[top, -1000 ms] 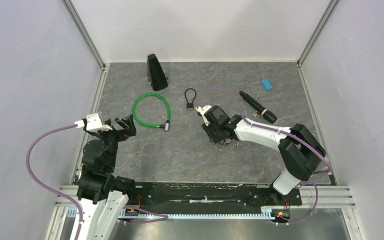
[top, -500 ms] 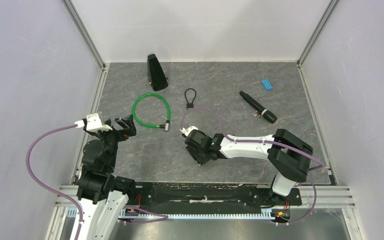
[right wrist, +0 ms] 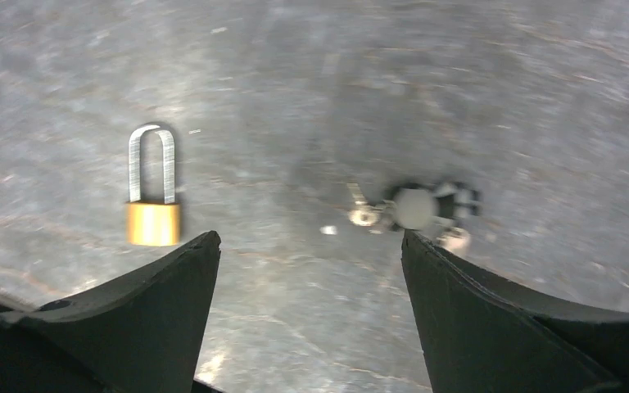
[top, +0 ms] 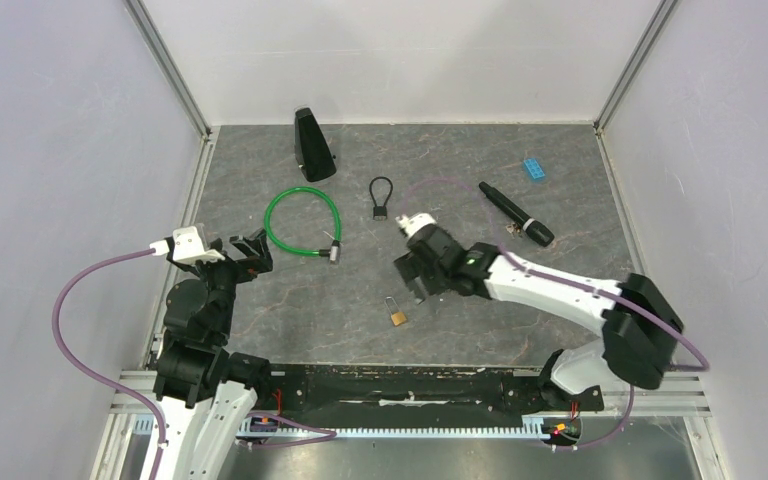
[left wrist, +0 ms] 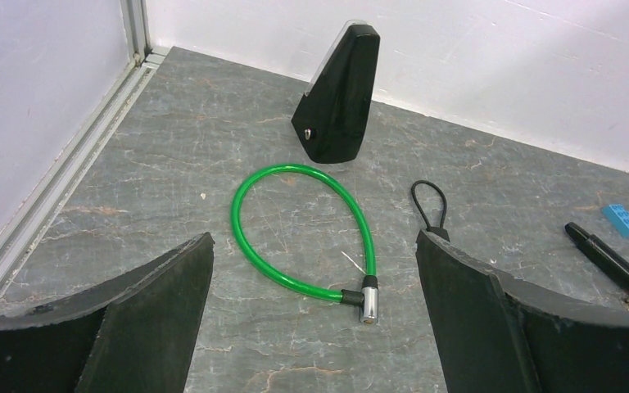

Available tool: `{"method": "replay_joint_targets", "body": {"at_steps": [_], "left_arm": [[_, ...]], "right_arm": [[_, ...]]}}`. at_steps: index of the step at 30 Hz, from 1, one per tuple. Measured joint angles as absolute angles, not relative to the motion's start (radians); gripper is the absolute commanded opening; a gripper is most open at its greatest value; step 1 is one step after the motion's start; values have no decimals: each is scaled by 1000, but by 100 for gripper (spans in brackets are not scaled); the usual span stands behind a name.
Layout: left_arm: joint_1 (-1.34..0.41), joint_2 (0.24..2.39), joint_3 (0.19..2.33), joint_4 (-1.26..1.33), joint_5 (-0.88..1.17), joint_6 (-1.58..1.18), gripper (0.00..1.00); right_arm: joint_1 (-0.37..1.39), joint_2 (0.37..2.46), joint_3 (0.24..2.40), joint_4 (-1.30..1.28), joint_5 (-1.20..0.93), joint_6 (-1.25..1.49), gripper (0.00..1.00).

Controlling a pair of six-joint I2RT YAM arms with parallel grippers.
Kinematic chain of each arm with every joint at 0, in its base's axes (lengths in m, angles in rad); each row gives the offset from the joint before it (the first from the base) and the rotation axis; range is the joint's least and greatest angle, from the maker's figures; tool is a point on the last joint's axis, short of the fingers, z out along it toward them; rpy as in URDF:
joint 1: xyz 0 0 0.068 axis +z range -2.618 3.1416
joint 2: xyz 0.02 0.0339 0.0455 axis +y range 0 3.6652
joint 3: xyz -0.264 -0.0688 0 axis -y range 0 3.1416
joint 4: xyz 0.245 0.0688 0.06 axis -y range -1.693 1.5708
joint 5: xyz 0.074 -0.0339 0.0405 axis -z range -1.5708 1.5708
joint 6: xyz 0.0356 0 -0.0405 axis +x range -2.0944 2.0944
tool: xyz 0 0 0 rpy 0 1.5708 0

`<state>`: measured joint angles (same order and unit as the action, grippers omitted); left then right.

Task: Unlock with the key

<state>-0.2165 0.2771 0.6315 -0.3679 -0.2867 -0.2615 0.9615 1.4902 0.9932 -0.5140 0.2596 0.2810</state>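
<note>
A small brass padlock (top: 397,314) with a steel shackle lies flat on the grey table, seen also in the right wrist view as the padlock (right wrist: 153,210). A bunch of keys (right wrist: 414,208) on a ring lies to its right; in the top view my right arm hides it. My right gripper (top: 413,283) (right wrist: 311,239) hovers just above both, open, with only bare table between its fingers. My left gripper (top: 246,250) (left wrist: 313,241) stays at the left side, wide open and holding nothing.
A green cable lock (top: 305,225) (left wrist: 303,229) lies in front of the left gripper. Behind it stands a black wedge-shaped object (top: 312,146). A small black loop lock (top: 380,197), a black microphone (top: 516,214) and a blue brick (top: 533,168) lie at the back.
My right gripper swung toward the near left, opened and let the padlock drop onto the table, then drew back up and to the right. The left arm stayed still.
</note>
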Motion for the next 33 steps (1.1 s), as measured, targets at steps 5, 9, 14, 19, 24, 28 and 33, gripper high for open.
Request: {"method": "replay_joint_targets", "body": {"at_steps": [5, 9, 14, 19, 24, 28, 33], "left_arm": [[-216, 285, 632, -368, -286, -262, 98], [-216, 297, 632, -368, -286, -262, 98], [-216, 306, 632, -368, -286, -262, 98], [-216, 313, 632, -368, -286, -262, 98], [-216, 315, 632, -368, -285, -262, 97], [-216, 317, 632, -369, -284, -262, 97], [-216, 320, 632, -369, -284, -262, 97]], "right_arm": [[809, 1369, 895, -517, 258, 242, 80], [776, 1351, 806, -514, 208, 227, 76], [769, 1355, 729, -495, 145, 225, 71], [764, 1386, 715, -439, 82, 228, 62], [763, 1448, 717, -362, 25, 231, 58], [763, 1522, 770, -311, -4, 225, 59], [762, 1584, 841, -284, -5, 202, 61]]}}
